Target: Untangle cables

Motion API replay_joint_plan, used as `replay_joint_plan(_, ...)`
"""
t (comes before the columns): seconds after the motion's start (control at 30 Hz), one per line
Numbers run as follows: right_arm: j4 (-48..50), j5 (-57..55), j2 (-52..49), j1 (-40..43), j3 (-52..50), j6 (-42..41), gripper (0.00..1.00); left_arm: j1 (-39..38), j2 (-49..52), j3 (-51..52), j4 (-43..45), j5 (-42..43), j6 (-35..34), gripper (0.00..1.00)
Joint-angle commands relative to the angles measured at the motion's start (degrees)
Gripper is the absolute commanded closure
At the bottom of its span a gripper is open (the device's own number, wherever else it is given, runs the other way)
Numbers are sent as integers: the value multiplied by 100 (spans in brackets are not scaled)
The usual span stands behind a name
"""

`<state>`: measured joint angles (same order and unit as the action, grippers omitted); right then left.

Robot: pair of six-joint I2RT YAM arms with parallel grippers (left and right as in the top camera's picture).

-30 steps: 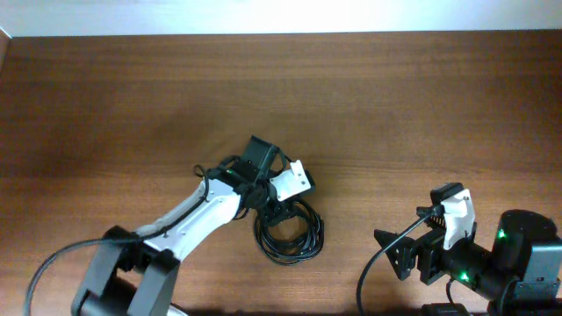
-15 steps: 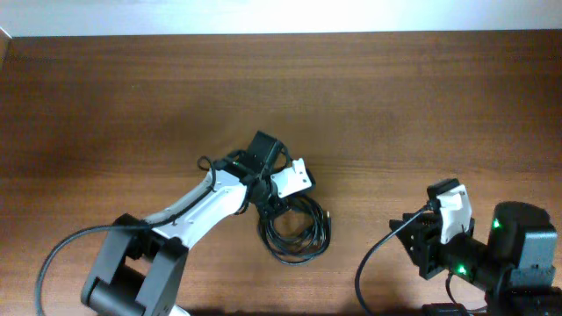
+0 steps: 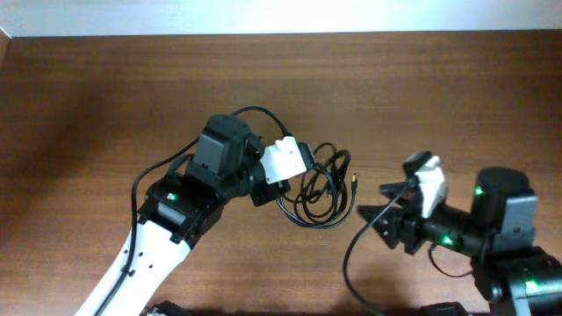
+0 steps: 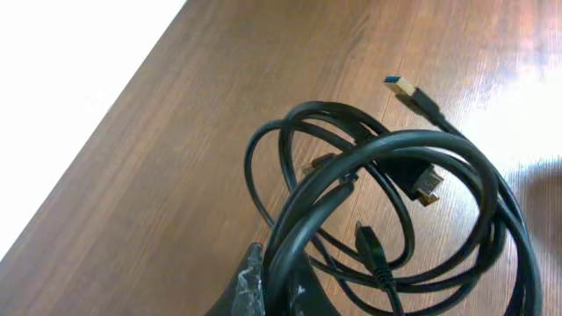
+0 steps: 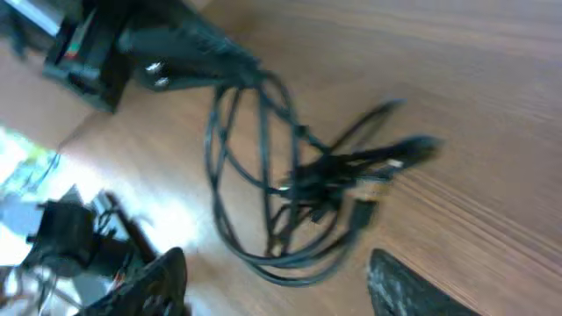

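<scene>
The cables [image 3: 320, 189] are a tangled coil of thin black cords with small metallic plug ends, hanging from my left gripper [image 3: 274, 189] above the table's middle. In the left wrist view the loops [image 4: 386, 211] run between my left gripper's fingers [image 4: 279, 285], which are shut on them; a gold-tipped plug [image 4: 406, 89] sticks out at the top. My right gripper [image 3: 385, 215] is open and empty, just right of the coil. In the right wrist view the blurred coil [image 5: 299, 175] hangs ahead of the open fingers [image 5: 281, 276].
The brown wooden table [image 3: 439, 96] spreads on all sides. A pale wall edge [image 3: 281, 16] runs along the back. The left arm's own black wire [image 3: 158, 175] loops beside its wrist.
My left gripper has lifted the coil off the table and carried it nearly straight up. My right arm has moved left and forward toward the coil.
</scene>
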<state>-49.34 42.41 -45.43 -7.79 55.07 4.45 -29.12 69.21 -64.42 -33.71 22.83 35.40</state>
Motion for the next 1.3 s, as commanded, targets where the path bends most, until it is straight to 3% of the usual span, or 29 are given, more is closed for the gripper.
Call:
replay_joint_plan(0.0,208,-896,-428,-833,22,-15,32,-2,-68,-153,195,330,17,100)
replay_joint_plan(0.13,573,-1930,-1449,-1646,22,-44,32,-4,-68,-153,170,334,-24,100)
replay_joint_plan(0.27,964,-1939,-1838,-1657,22,-236,62,-2,-68,-153,116,334,-22,100)
replay_joint_plan(0.3,988,-2094,-1825,-1657,24,-315,82,-2,-68,-153,107,332,-22,100)
replay_joint_plan(0.33,984,-2339,-1816,-1657,24,-474,92,-2,-68,-153,107,332,-22,100)
replay_joint_plan(0.37,955,-2721,-1792,-1655,24,-667,96,-2,-68,-153,107,328,-22,100)
replay_joint_plan(0.47,809,-4201,-1453,-1655,33,-1353,96,2,-68,-153,-81,-258,-22,100)
replay_joint_plan(0.5,796,-4533,-1228,-1655,35,-1405,96,2,-68,-153,-199,-492,-22,85)
replay_joint_plan(0.57,748,-5066,-743,-1652,35,-1469,96,2,-68,-153,-378,-774,-22,71)
replay_joint_plan(0.7,417,-6111,496,-1652,37,-1746,96,2,-68,-153,-494,-1130,-22,70)
replay_joint_plan(0.73,428,-6061,660,-1652,37,-1840,96,2,-68,-153,-494,-1104,-24,61)
replay_joint_plan(0.8,697,-4843,732,-1657,35,-1836,96,2,-68,-153,-446,-479,-20,21)
replay_joint_plan(0.83,809,-4485,688,-1657,35,-1825,96,2,-68,-153,-367,-245,-20,28)
replay_joint_plan(0.9,977,-3600,643,-1657,35,-1563,96,2,-44,-153,-66,-203,-20,64)
replay_joint_plan(0.93,1040,-3237,645,-1657,37,-1563,96,2,7,-153,136,-203,-20,61)
replay_joint_plan(0.97,1036,-3049,645,-1657,42,-1563,96,2,66,-153,328,-199,-20,39)
replay_joint_plan(1.03,979,-3034,645,-1657,42,-1561,96,2,153,-153,573,-188,-22,21)
replay_joint_plan(1.1,935,-2955,645,-1657,42,-1561,96,2,227,-153,796,98,-22,18)
replay_joint_plan(1.2,883,-2922,643,-1657,42,-1539,96,2,247,-153,1029,369,-24,33)
replay_joint_plan(1.27,833,-3447,643,-1657,39,-1541,96,2,243,-153,852,671,-205,18)
